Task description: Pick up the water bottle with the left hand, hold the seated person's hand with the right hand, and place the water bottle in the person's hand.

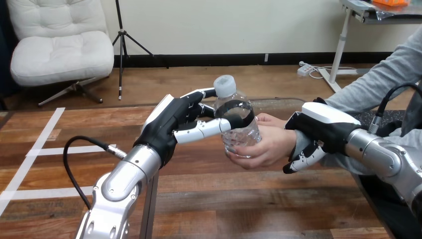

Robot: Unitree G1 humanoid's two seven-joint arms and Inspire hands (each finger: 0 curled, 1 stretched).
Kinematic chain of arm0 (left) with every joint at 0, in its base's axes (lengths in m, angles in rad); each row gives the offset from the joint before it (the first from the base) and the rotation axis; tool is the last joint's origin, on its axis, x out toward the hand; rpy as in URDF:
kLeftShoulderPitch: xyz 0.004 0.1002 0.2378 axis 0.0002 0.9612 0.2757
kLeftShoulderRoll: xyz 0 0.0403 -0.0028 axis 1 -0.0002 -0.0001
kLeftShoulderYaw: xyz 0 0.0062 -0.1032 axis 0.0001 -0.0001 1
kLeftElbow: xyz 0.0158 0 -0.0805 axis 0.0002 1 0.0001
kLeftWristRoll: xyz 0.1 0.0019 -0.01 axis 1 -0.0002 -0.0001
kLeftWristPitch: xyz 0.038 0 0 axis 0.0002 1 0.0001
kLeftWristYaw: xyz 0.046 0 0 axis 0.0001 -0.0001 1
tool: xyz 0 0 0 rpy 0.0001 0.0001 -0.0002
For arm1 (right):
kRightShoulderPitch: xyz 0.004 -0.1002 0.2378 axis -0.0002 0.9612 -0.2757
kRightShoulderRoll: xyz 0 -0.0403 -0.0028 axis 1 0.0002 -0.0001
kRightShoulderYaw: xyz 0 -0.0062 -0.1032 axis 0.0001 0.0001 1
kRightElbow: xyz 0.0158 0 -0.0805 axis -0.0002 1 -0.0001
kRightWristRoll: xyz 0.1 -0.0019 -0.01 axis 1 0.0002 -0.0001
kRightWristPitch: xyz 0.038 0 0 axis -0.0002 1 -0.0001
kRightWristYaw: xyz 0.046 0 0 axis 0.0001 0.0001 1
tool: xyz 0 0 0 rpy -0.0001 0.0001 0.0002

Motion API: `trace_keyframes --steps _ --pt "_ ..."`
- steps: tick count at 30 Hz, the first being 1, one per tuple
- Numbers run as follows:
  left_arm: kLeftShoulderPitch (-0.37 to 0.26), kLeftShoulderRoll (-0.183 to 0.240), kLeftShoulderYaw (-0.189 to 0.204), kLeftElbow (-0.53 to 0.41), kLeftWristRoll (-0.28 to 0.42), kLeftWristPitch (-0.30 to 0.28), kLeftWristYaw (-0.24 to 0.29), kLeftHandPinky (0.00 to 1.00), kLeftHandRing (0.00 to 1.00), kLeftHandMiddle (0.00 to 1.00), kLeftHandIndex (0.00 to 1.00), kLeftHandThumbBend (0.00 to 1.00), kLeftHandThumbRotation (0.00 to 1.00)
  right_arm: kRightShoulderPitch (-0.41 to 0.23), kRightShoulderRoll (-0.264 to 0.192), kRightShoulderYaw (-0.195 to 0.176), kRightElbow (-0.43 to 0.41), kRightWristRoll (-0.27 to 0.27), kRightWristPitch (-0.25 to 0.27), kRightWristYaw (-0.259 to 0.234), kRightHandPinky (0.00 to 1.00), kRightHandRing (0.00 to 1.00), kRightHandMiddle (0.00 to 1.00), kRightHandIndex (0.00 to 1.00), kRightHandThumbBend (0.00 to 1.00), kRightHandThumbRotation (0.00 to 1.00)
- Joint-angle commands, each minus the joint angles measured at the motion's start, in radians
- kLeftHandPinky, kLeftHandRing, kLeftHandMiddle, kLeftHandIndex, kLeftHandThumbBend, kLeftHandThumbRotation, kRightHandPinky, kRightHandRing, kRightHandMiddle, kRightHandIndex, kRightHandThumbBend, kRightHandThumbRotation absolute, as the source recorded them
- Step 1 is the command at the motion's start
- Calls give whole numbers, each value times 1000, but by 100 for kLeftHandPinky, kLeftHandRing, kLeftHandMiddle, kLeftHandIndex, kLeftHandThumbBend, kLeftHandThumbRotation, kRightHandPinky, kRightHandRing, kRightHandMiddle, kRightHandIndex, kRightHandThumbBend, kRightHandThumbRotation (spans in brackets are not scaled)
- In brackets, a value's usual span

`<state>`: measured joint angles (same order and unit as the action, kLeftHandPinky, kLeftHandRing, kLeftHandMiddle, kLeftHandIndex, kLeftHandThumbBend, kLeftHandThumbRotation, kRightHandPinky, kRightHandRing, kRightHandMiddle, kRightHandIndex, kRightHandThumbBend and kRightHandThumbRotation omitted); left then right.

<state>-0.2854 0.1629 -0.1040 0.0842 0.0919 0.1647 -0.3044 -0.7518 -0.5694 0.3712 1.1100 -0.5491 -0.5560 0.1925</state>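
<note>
1. Now the water bottle [238, 119] stands in the person's hand [266, 147], which cups its lower half.
2. Left hand [171, 124] fingers curl round the bottle's upper half; early release risks tipping.
3. Right hand [323, 130] fingers curl over the person's wrist [297, 142]; a tug could jolt the handover.

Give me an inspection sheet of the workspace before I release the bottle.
Surface: wooden table, white tape strips at its left.
Job's things: water bottle cap up above the table, resting in the person's hand.
Clutter: nothing seen.
Hands: left hand curled round the bottle; right hand curled round the person's wrist.
Cables: black cables at both robot wrists; white power strip with cords on the floor at the back.
Surroundings: person's grey sleeve at the right.
</note>
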Motion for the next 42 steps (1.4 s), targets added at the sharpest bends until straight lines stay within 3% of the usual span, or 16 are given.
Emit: trace_keyframes --steps 1,14,42 --pt "-55 8 -26 -7 11 -28 -11 93 94 95 96 100 86 -46 3 -25 -41 25 -16 -17 23 27 31 31 72 0" --pt "-44 -9 -12 13 4 -68 13 100 100 100 100 100 98 -44 2 -25 -41 25 -22 -17 23 27 31 31 72 0" --pt "-31 -48 13 49 -28 -122 61 100 100 100 100 100 100 -42 4 -27 -40 29 -18 -11 24 28 33 33 72 0"
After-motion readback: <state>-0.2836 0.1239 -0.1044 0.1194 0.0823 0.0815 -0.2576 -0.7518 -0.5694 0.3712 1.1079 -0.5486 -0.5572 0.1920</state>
